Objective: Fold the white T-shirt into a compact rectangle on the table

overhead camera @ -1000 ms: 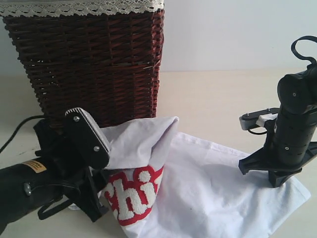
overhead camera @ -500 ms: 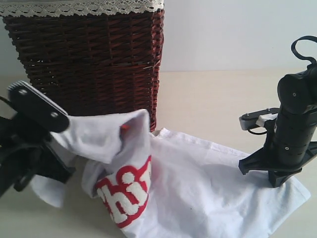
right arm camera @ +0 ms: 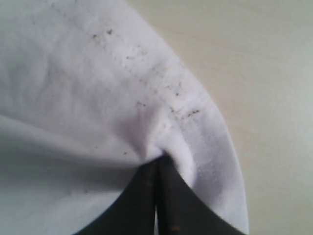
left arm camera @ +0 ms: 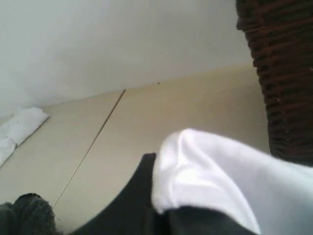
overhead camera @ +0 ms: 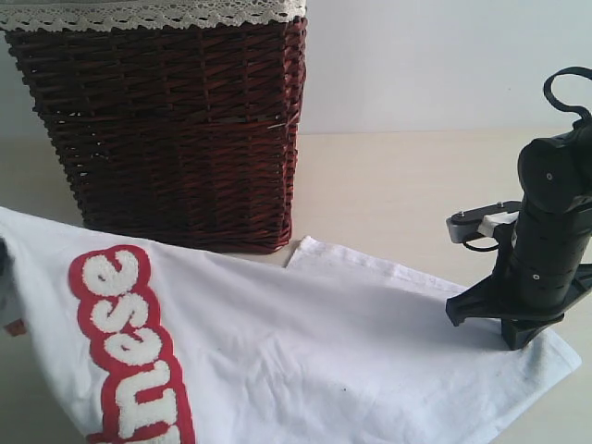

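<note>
The white T-shirt (overhead camera: 324,342) is pulled out in a broad sheet over the table (overhead camera: 388,185), its red-outlined fuzzy lettering (overhead camera: 129,351) face up at the left. My right gripper (overhead camera: 518,340) stands at the shirt's right corner, shut on the hem; the right wrist view shows its black jaws (right arm camera: 156,164) pinching a fold of the T-shirt (right arm camera: 73,73). My left gripper (left arm camera: 157,208) is outside the exterior view; in its own view it is shut on a bulge of the T-shirt (left arm camera: 220,176). A small orange tag (overhead camera: 14,326) shows at the shirt's left edge.
A tall dark wicker basket (overhead camera: 176,120) with white lace trim stands at the back left, close behind the shirt's far edge, and the basket (left arm camera: 283,73) also shows in the left wrist view. A white folded cloth (left arm camera: 19,127) lies far off on the table (left arm camera: 146,112).
The left gripper closed on the bunched shirt and carried it left, out of the exterior view. The shirt is now spread out with more lettering showing. The right arm has not moved.
</note>
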### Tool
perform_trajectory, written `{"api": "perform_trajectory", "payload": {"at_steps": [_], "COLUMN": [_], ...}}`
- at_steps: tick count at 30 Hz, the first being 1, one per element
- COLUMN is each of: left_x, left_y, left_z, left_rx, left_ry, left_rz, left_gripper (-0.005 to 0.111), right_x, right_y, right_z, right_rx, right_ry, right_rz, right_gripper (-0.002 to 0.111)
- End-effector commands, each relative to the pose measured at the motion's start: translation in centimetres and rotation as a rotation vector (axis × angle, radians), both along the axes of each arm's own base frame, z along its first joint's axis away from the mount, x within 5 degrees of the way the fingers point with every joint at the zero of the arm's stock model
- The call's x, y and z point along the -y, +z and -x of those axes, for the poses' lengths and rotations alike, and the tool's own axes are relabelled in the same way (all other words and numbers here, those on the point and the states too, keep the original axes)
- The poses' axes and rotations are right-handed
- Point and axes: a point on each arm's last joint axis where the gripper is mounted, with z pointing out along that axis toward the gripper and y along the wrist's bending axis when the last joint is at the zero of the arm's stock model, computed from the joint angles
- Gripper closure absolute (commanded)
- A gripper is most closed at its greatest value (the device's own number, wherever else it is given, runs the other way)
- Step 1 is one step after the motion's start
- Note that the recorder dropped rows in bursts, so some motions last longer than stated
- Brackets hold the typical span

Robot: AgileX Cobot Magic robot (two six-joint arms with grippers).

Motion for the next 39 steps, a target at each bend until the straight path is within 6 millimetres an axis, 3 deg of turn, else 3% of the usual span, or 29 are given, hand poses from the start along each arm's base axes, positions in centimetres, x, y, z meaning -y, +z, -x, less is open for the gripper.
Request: {"api": "perform_trajectory", "payload": {"at_steps": [1,2,4,6,7,13,18,20,22,26,29,33,39], "left_x": [-1.2,-1.3,-1.3,-0.4,0.2,3.8,7.6,8.3,8.1,4.9,2.9,3.0,6.7], "left_y": [-0.3,-0.3,-0.3,-0.8,-1.0,-0.9,-0.6,-0.9,-1.0,-0.9,-0.1,0.9,0.3], "left_z": [0.2,0.1,0.1,-0.2,-0.3,0.0,2.8,3.3,3.0,1.0,0.8,1.8,4.8], "left_rx": [0.093,0.1,0.104,0.032,-0.01,-0.209,-0.397,-0.442,-0.433,-0.32,-0.235,-0.203,-0.372], "left_ry": [0.075,0.086,0.082,-0.027,-0.081,-0.458,-0.948,-1.023,-0.987,-0.579,-0.431,-0.534,-1.001], "left_rz": [0.097,0.115,0.114,0.134,0.17,0.268,0.413,0.444,0.418,0.37,0.297,0.383,0.578], "left_gripper": [0.092,0.086,0.063,0.04,0.034,0.041,0.053,0.056,0.055,0.055,0.055,0.055,0.056], "right_x": [0.3,0.3,0.3,0.3,0.3,0.3,0.2,0.2,0.1,0.1,0.1,-0.1,-0.3], "right_y": [-0.6,-0.6,-0.6,-0.6,-0.6,-0.5,0.3,0.8,1.3,2.4,3.1,3.2,3.2], "right_z": [0.3,0.3,0.3,0.3,0.3,0.2,0.1,0.0,-0.1,-0.1,-0.3,-0.5,-0.5], "right_rx": [-0.04,-0.04,-0.04,-0.04,-0.04,-0.033,-0.003,0.014,0.026,0.057,0.097,0.112,0.11], "right_ry": [0.005,0.005,0.005,0.005,0.005,0.005,0.005,0.003,0.001,0.003,0.004,-0.008,0.001], "right_rz": [0.015,0.015,0.015,0.015,0.015,0.014,0.0,-0.006,-0.009,-0.016,-0.026,-0.046,-0.066], "right_gripper": [0.108,0.108,0.108,0.108,0.108,0.108,0.108,0.108,0.108,0.108,0.108,0.108,0.108]}}
